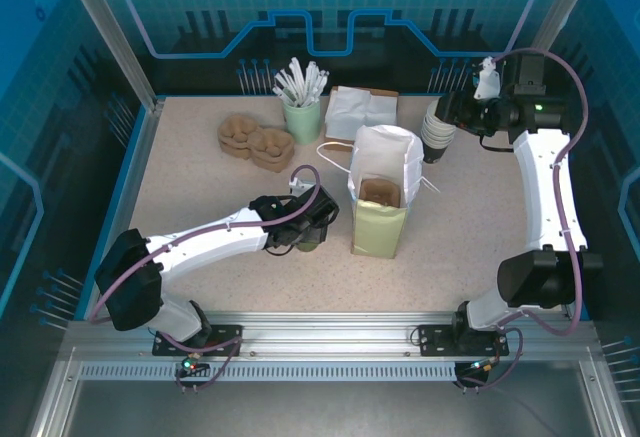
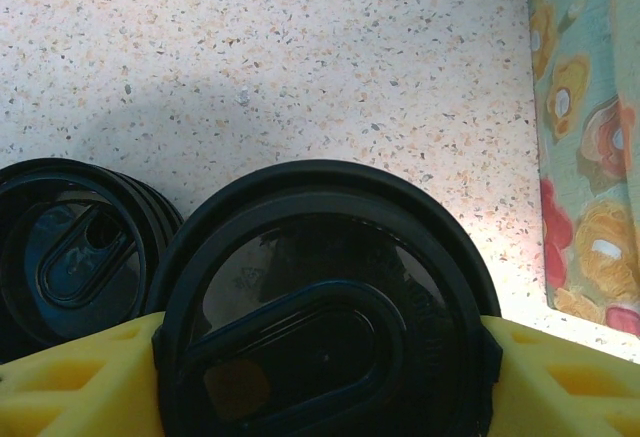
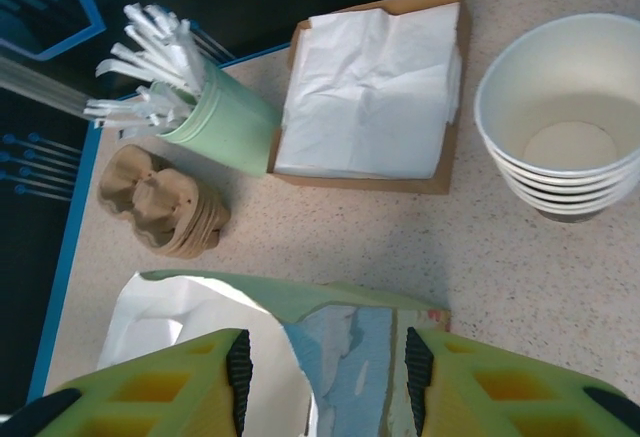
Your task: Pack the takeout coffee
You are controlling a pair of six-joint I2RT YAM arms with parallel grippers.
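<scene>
The left tool [image 2: 320, 377] appears to be closing across the black lid [image 2: 320, 287], rim to rim for a level lift, on the table [image 2: 300, 57] at nine o'clock from the bag [image 1: 385, 162]. The right tool [image 3: 325, 382] hangs jaws apart at the bag's two o'clock, placed to steady its mouth.

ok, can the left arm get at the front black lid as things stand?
Likely yes: the left gripper straddles the black lid, a yellow finger at each side of its rim, nothing between. The second lid beside it looks clear.
</scene>
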